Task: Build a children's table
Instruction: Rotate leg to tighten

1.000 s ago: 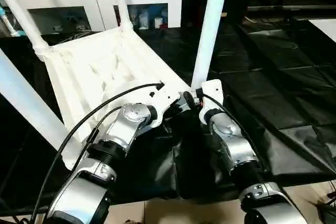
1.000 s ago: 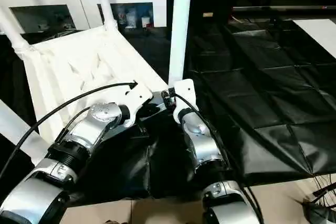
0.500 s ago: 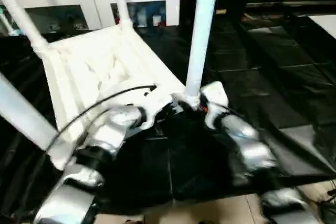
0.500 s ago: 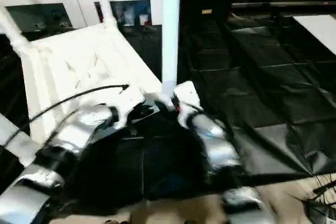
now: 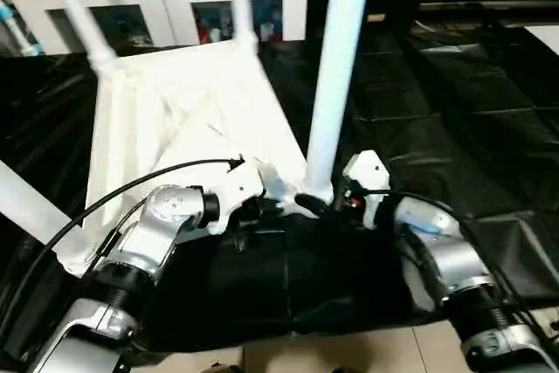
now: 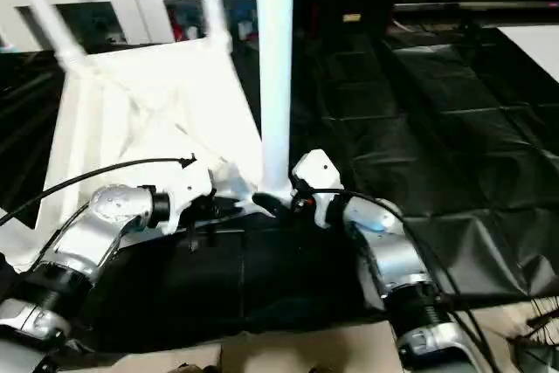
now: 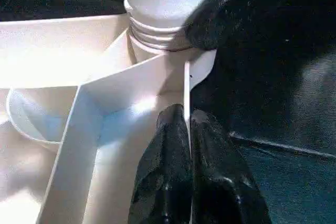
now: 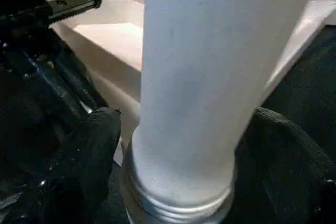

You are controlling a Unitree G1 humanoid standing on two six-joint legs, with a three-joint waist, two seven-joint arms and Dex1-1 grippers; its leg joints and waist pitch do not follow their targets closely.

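Children's table (image 5: 175, 120) lies upside down on the black-draped counter (image 5: 454, 128) — white plastic, ribbed underside up, tapered tube legs standing in the round corner sockets. Left pincer (image 7: 188, 129) is clamped on the thin rim wall at the near corner. Right pincer (image 8: 178, 150) grips the base of the near leg (image 5: 336, 67) — one black finger each side, just above its threaded collar.

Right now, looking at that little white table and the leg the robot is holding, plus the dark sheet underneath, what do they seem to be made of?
The children's table looks like moulded white plastic: thin ribs, smooth faint sheen. The leg seems the same plastic, a smooth matte tube with moulded rings at its base; the right gripper is shut on it, the left gripper pinches the rim. The black sheet looks like glossy plastic film or coated cloth, with shiny creases.
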